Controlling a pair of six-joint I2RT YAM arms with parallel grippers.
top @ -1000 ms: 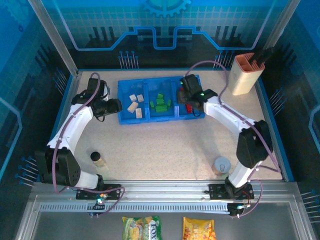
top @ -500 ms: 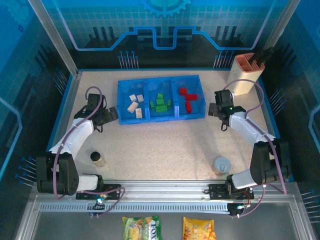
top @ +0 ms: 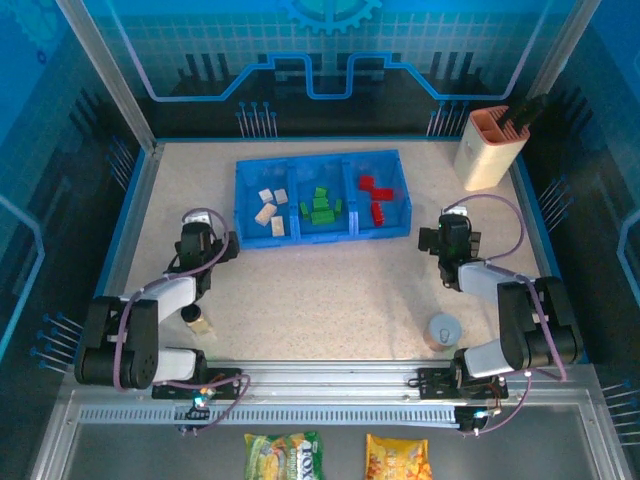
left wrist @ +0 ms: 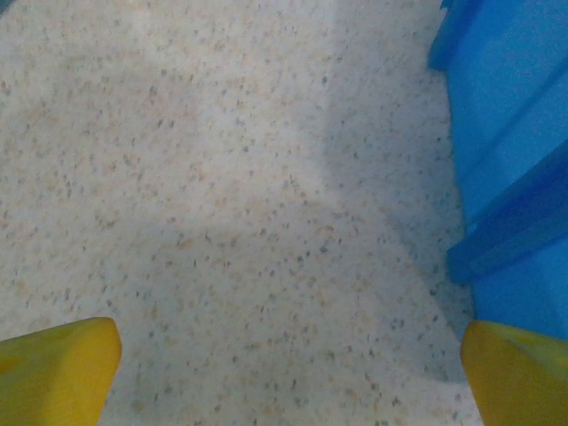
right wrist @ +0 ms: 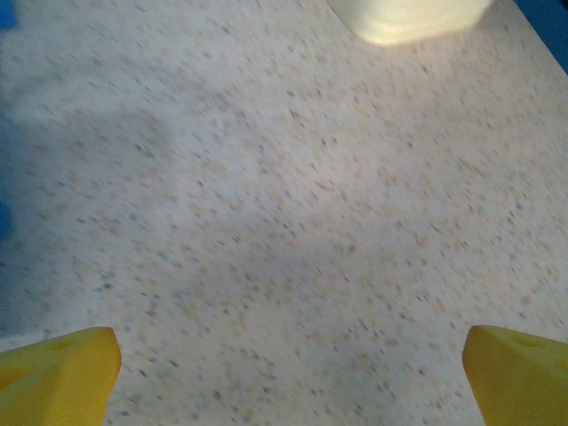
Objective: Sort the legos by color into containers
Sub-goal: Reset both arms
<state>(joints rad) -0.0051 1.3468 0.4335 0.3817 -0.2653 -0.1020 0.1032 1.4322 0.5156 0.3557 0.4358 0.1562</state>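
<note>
nearest me, my left gripper (left wrist: pixel 286 368) hung over the speckled beige tabletop (top: pixel 330 290) just beside the tray's corner. my right gripper (right wrist: pixel 288 368) hung over open table, and both had their jaws spread wide with nothing between them. farther out, the shallow translucent blue plastic tray (top: pixel 322 160) held the small hard plastic lego bricks (top: pixel 320 207): cream ones (top: pixel 266 210) in its left compartment, green in the middle, red ones (top: pixel 375 200) in the right. i judged them light, rigid and slick, best pinched across two flat side walls, below the studs.

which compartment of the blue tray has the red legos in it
The right-hand compartment: it holds the red legos, while the middle compartment has green legos and the left compartment beige legos.
</note>
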